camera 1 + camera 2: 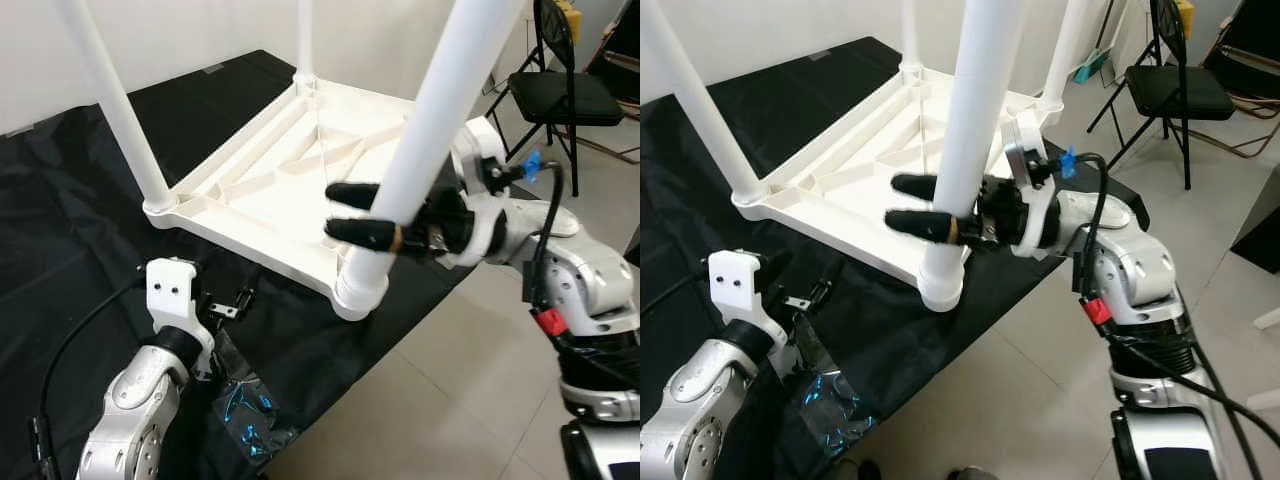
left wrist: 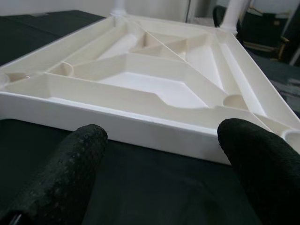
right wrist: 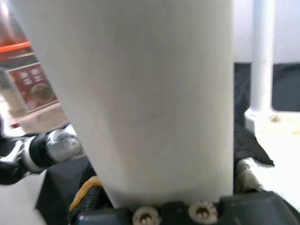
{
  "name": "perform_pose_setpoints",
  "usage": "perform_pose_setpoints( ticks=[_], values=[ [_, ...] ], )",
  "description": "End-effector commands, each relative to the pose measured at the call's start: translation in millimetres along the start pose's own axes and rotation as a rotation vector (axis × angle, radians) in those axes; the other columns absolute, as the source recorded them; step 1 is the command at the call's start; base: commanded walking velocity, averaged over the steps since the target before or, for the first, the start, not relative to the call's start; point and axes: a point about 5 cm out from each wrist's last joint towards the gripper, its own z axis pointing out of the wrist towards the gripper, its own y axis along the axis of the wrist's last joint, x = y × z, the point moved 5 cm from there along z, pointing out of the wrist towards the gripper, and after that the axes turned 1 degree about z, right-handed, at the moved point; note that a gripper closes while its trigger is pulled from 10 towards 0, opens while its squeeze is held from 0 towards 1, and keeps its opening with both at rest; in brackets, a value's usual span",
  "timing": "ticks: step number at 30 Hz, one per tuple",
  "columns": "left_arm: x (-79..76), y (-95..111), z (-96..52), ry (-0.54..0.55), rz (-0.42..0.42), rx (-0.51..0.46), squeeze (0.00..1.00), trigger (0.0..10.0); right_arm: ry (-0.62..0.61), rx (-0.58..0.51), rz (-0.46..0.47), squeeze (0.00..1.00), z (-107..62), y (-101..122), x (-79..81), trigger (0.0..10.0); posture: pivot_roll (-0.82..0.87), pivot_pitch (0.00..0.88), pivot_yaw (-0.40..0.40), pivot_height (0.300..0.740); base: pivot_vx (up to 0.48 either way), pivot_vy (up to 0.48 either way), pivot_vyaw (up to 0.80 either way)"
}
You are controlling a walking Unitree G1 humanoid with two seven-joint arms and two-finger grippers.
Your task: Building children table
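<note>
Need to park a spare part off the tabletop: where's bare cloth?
Bare black cloth lies on the robot's left of the upturned tabletop, beyond the left gripper. A narrow strip of cloth runs between that gripper's open fingers and the tabletop's near edge. Crowded: the near corner, where the right gripper clamps the leg, and the plastic bag beside the left arm.

tabletop (image 1: 270, 190) on cloth (image 1: 80, 230) | chair (image 1: 560, 95) behind-right

plain tiled room with a folding chair (image 1: 562, 95) and white walls.
</note>
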Motion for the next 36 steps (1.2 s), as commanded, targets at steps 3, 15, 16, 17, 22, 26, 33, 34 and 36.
perform_pose_setpoints(
  ticks=[3,15,16,17,22,26,33,34,36],
  values=[
    [-8.2,1,-3.8,-0.059,0.012,0.016,0.00,10.0,0.098,0.003,-0.016,0.00,-0.3,11,3.6,10.0,-0.05,0.291,-0.040,0.740,0.000,0.000,0.00],
    [-11.1,20,-18.3,-0.065,0.058,0.001,0.00,10.0,0.045,0.067,-0.192,0.00,-3.9,29,-13.7,10.0,-0.05,0.418,-0.020,0.740,0.000,0.000,0.00],
    [-12.1,20,-17.2,-0.067,0.061,0.003,0.00,10.0,0.061,0.069,-0.197,0.00,-2.1,30,-10.8,10.0,-0.05,0.419,-0.020,0.740,0.000,0.000,0.00],
    [-12.1,20,-17.2,-0.067,0.061,0.003,0.00,10.0,0.061,0.069,-0.197,0.00,-2.1,30,-10.8,10.0,-0.05,0.419,-0.020,0.740,0.000,0.000,0.00],
    [-12.2,20,-15.2,-0.065,0.058,0.010,0.00,10.0,0.096,0.062,-0.210,0.00,4.1,32,-4.9,10.0,-0.05,0.424,-0.023,0.740,0.000,0.000,0.00],
    [-12.2,21,-14.9,-0.058,0.058,0.012,0.00,10.0,0.099,0.045,-0.227,0.00,10.7,32,-3.6,10.0,-0.05,0.424,-0.026,0.740,0.000,0.000,0.00],
    [-11.6,22,-14.5,-0.050,0.058,0.010,0.00,10.0,0.074,0.009,-0.238,0.00,22.7,32,-12.4,10.0,-0.05,0.428,-0.031,0.740,0.000,0.000,0.00],
    [-11.2,22,-14.3,-0.047,0.056,0.009,0.00,10.0,0.068,0.007,-0.239,0.00,24.5,31,-14.3,10.0,-0.05,0.428,-0.031,0.740,0.000,0.000,0.00],
    [-11.0,23,-14.5,-0.043,0.053,0.008,0.00,10.0,0.058,0.004,-0.239,0.00,26.7,31,-16.9,10.0,-0.04,0.435,-0.033,0.740,0.000,0.000,0.00]
  ],
)
